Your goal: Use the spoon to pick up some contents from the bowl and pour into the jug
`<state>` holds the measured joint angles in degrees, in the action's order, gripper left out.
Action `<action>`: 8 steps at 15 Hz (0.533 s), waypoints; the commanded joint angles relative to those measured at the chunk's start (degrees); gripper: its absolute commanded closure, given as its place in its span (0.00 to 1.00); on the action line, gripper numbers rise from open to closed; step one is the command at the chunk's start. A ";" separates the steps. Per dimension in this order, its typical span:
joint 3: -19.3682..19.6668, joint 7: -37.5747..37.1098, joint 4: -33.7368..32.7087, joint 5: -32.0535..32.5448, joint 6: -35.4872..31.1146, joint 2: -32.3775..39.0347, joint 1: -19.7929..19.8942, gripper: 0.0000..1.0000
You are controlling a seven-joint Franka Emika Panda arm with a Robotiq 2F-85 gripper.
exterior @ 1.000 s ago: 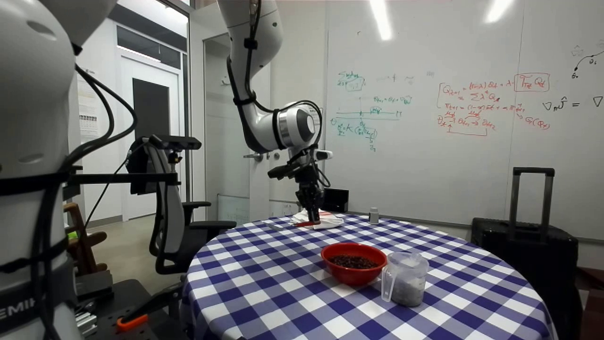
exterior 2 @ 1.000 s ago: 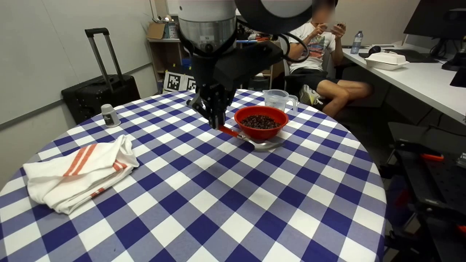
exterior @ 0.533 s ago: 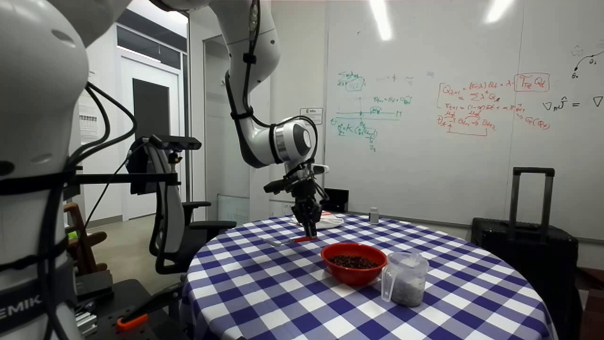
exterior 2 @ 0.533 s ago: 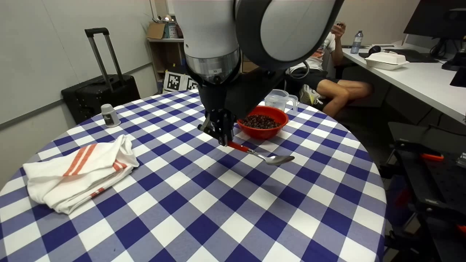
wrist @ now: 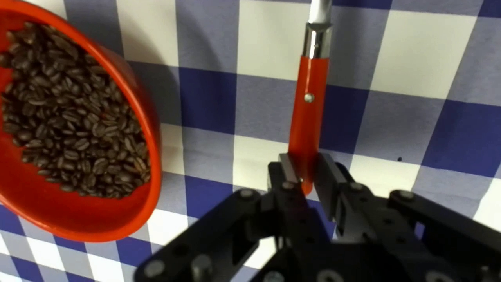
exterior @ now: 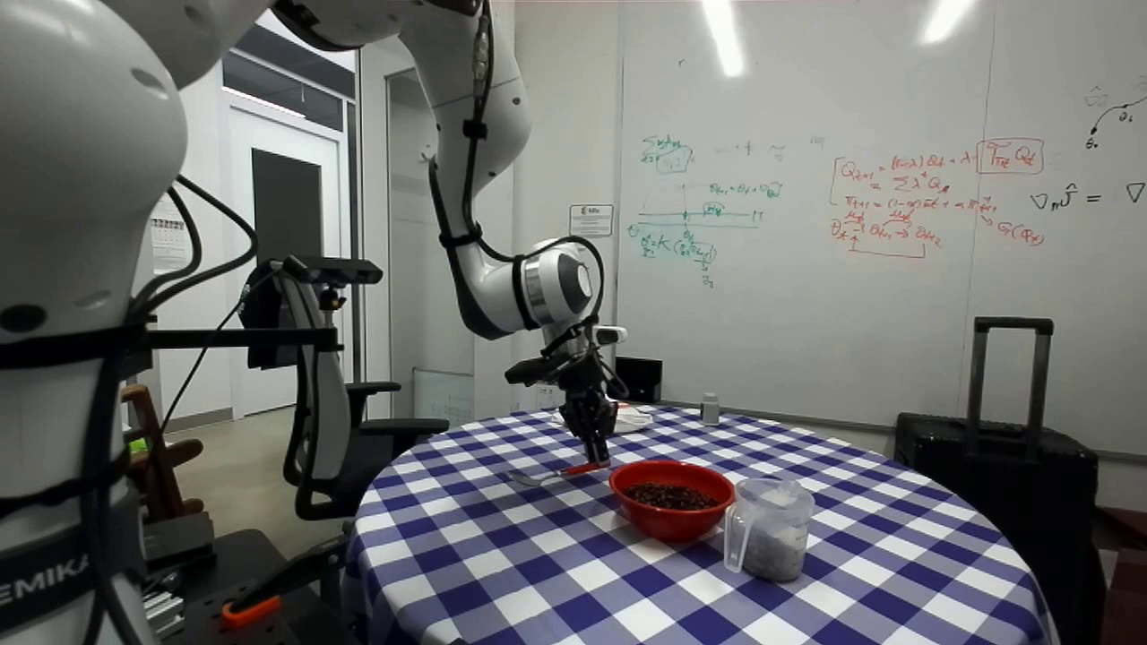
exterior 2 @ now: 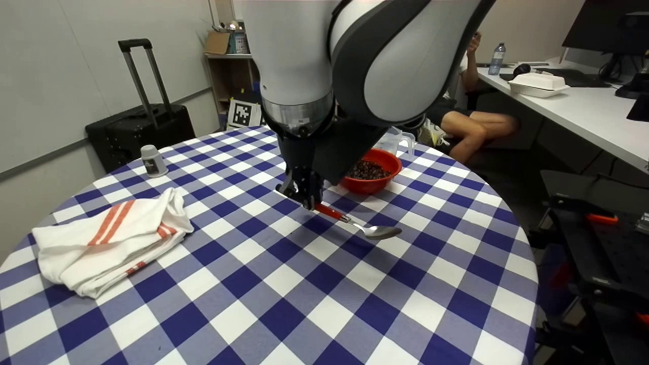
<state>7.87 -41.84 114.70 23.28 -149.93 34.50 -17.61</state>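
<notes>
My gripper is shut on the red handle of the spoon, near the handle's end. In an exterior view the spoon slants down, away from the fingers, to its silver scoop, which hangs over the cloth. That scoop lies beyond the top edge of the wrist view. Dark beans partly fill the red bowl, which stands just left of the spoon in that view. Close beside the bowl is the clear jug, with greyish contents low in it. The arm partly covers the jug in an exterior view.
A folded white towel with orange stripes and a small grey bottle share the round checked table. A black suitcase stands beyond the table. Someone is seated behind the arm, near a white desk.
Over the last second my gripper has come down with the spoon, to beside the bowl. The spoon's scoop end has dipped slightly in the last half second. Bowl and jug have stayed put.
</notes>
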 commanded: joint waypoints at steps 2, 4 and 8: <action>4.01 -4.62 -0.46 0.76 -3.22 1.95 -4.00 0.95; 5.11 -6.08 -0.25 0.76 -3.57 2.05 -5.05 0.94; 6.55 -7.83 0.48 1.27 -3.66 2.01 -6.45 0.56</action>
<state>12.71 -47.36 114.78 23.48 -152.45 36.26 -22.39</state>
